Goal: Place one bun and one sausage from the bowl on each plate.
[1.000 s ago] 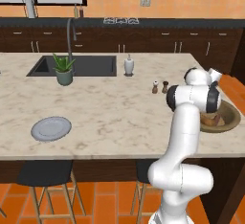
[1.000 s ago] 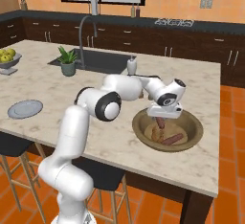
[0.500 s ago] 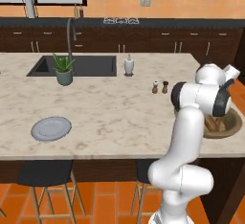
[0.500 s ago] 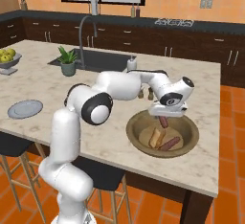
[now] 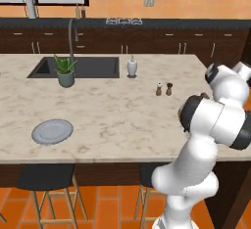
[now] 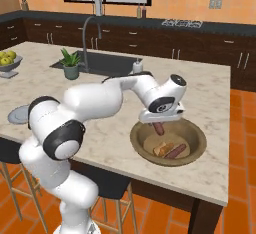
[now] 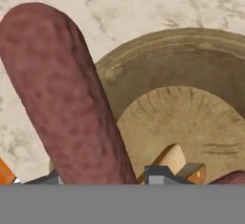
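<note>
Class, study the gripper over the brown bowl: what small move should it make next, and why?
Probably carry the sausage leftward toward the grey plate. The gripper holds it lifted above the bowl, hanging clear of the bun and the other sausage inside, and that plate looks bare.

One plate (image 5: 52, 131), one bowl (image 6: 192, 127), two sausages (image 6: 158, 128), one bun (image 6: 163, 149).
</note>
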